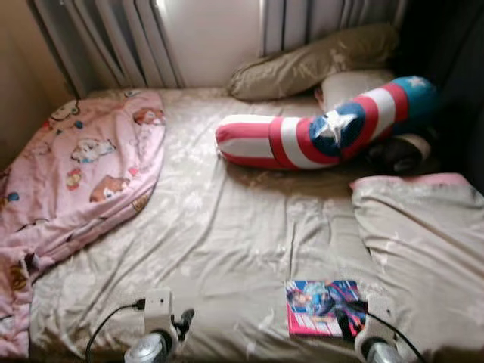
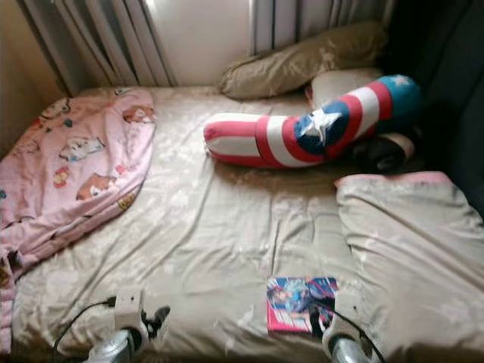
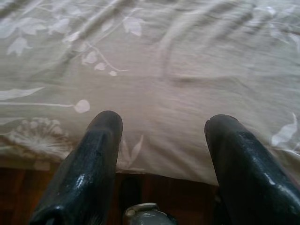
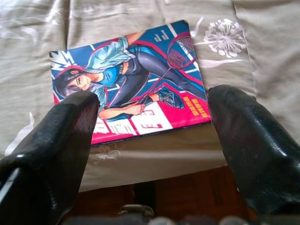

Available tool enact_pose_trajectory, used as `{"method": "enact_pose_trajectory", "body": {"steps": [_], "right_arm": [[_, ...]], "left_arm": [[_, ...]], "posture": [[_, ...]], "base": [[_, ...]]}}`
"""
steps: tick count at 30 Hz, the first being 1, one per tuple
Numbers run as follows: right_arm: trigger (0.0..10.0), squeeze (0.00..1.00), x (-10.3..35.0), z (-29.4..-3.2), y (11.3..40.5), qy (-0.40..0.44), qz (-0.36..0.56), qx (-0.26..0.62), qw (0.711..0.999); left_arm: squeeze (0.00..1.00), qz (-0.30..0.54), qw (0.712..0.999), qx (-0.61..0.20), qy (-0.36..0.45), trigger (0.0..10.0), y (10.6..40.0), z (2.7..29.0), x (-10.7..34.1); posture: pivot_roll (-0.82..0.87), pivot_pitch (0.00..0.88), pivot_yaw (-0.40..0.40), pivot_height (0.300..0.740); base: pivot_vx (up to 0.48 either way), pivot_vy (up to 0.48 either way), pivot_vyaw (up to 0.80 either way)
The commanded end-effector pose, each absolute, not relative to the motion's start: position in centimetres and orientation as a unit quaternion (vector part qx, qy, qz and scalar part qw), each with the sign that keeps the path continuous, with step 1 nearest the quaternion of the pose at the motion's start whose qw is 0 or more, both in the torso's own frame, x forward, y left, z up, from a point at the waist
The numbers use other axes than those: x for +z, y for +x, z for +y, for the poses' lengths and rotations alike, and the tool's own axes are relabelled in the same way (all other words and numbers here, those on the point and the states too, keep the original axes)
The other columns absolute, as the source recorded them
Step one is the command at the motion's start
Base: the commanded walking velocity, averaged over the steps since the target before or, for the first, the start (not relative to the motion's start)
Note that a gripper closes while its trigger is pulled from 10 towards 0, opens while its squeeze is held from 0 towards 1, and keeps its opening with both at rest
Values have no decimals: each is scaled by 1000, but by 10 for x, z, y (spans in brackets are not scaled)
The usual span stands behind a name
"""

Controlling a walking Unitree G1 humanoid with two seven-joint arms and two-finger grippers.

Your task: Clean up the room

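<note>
Bedroom scene, head camera: a bed (image 1: 227,227) covered with a beige floral sheet takes up most of the frame, with grey curtains (image 1: 121,38) and a pale wall behind it. Left side of the bed: a crumpled pink cartoon-print blanket (image 1: 68,181) spilling over the edge. Far end: an olive pillow (image 1: 310,60), a cream pillow (image 1: 352,85) just in front of it, and a curved red, white and blue bolster with star shield emblems (image 1: 318,132) lying across the mattress. Right side: a beige duvet with a pink edge (image 1: 423,234). Near edge of the bed, right of centre: a manga book (image 1: 321,308), flat, cover up. Left gripper (image 1: 184,321) sits low over the near edge with a black cable running to its wrist; right gripper (image 1: 349,321) sits at the book's near right corner.

Left wrist camera: the left gripper's two black fingers (image 3: 89,164) stand well apart, empty, over the bare sheet (image 3: 154,70) at the mattress edge; dark wooden floor (image 3: 14,187) below.

Right wrist camera: the right gripper's fingers (image 4: 56,145) are spread wide, one over the left part of the manga book (image 4: 131,79) and one just off its right edge, not closed on it. Cover: an illustrated figure with a racket on blue and magenta. Book lies close to the bed edge; a white dandelion print (image 4: 225,35) marks the sheet just beside it.
</note>
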State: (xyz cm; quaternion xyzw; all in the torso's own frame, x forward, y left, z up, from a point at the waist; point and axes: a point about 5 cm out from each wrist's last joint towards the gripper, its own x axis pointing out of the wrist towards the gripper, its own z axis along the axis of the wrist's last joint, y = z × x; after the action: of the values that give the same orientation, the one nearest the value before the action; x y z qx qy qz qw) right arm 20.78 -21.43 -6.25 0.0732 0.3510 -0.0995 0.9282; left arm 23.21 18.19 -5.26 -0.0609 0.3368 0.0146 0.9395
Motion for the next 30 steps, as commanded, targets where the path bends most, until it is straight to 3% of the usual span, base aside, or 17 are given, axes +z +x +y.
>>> {"method": "enact_pose_trajectory", "body": {"steps": [1, 6, 11, 19, 24, 30], "right_arm": [[10000, 0, -74, -213, 189, 61, 385, -104, 915], [10000, 0, -83, -215, 170, 86, 409, -136, 898], [10000, 0, -91, -209, 155, 66, 442, -103, 889], [10000, 0, -89, -209, 161, 67, 435, -96, 893], [10000, 0, -89, -207, 161, 78, 438, -96, 890], [10000, 0, -88, -207, 163, 80, 432, -97, 893]], "left_arm": [[0, 364, 930, 26, -52, 10000, 219, 186, -61], [0, 379, 924, 26, -39, 10000, 211, 187, -66], [0, 394, 918, 27, -33, 10000, 203, 189, -71], [0, 398, 917, 27, -27, 10000, 203, 191, -71], [0, 399, 917, 18, -21, 10000, 204, 190, -71], [0, 401, 916, 9, -7, 10000, 203, 191, -71]], "posture": [[23, 0, 31, 740], [17, 0, 36, 740], [23, 0, 37, 740], [28, 6, 31, 740], [34, 26, 33, 740], [42, 39, 33, 740]], "base": [[0, 0, 0], [0, 0, 0], [0, 0, 0], [0, 0, 782], [0, 0, 0], [0, 447, 0]]}}
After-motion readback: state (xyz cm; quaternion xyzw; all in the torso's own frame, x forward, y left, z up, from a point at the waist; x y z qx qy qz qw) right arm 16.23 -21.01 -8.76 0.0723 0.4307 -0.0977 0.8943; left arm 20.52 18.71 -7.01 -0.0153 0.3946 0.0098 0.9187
